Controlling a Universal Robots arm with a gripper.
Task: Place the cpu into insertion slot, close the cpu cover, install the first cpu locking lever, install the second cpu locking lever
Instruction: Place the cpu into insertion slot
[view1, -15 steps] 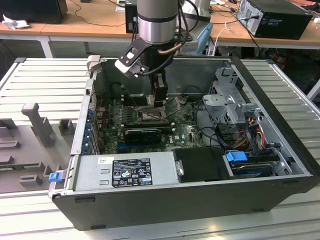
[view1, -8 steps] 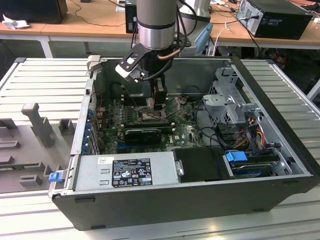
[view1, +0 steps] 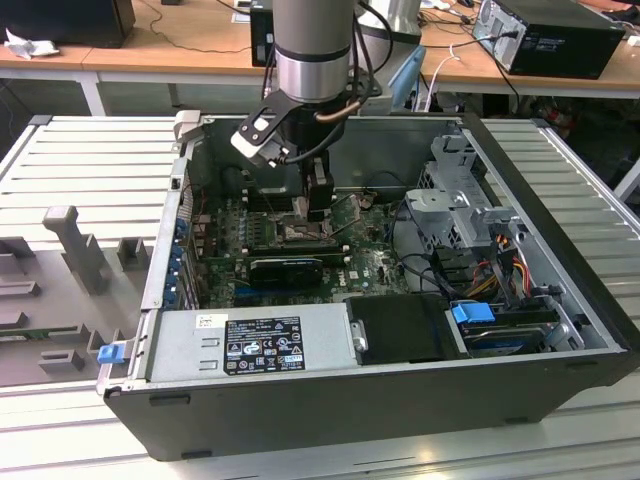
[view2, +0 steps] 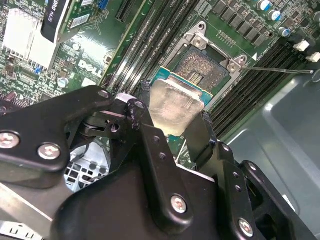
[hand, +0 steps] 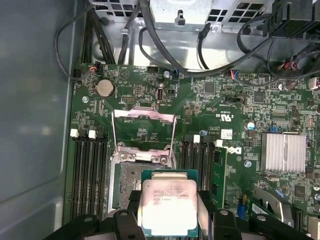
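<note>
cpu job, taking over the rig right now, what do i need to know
Gripper: shut on the cpu, gripping two opposite edges.
Cpu: held above the motherboard, overlapping one side of the insertion slot, not seated.
Cpu cover: swung open, slot empty.
Done: nothing seated yet.
Left: cpu into slot, cover shut, both locking levers. One lever is swung out.

Wooden desks (view1: 180, 45) in bkgd; ribbed grey metal table (view1: 90, 160) below.
</note>
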